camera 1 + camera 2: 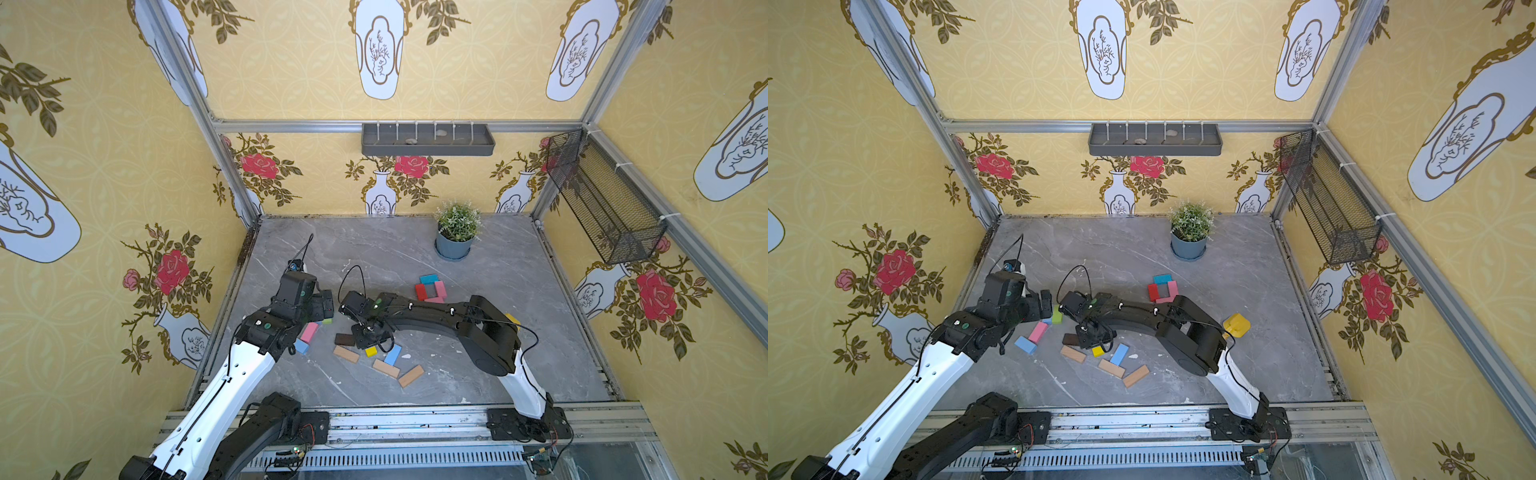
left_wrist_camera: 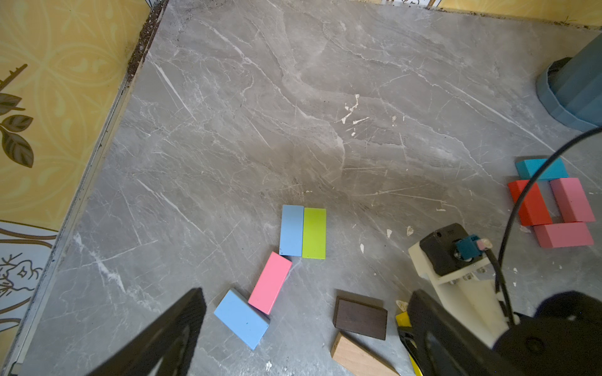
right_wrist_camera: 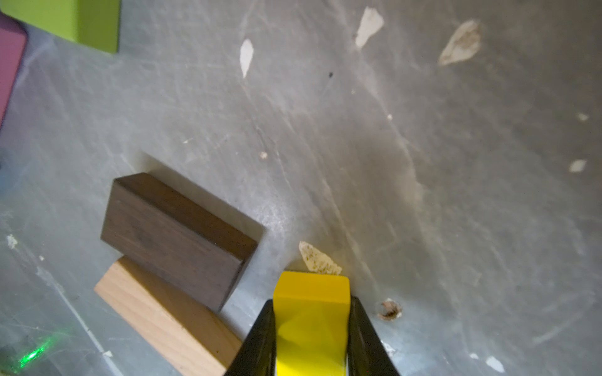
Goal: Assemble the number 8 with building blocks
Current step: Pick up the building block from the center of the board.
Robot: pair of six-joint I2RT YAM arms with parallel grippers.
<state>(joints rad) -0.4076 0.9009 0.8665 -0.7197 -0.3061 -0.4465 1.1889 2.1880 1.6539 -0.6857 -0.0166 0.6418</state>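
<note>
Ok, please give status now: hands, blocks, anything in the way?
Right hand shut on yellow block. Left hand open, empty. One four-block loop laid. Dark brown block close beside the grip.

Both top views high overhead, tilted down on the whole surface [image 1: 374,249], left wrist view lower, slanting across it, right wrist view close-up, wrist views sharing the dark brown block [image 2: 360,317].

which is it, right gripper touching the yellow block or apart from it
Touching. The right wrist view shows the right gripper with its fingers pressed against both sides of the yellow block, no gap.
</note>
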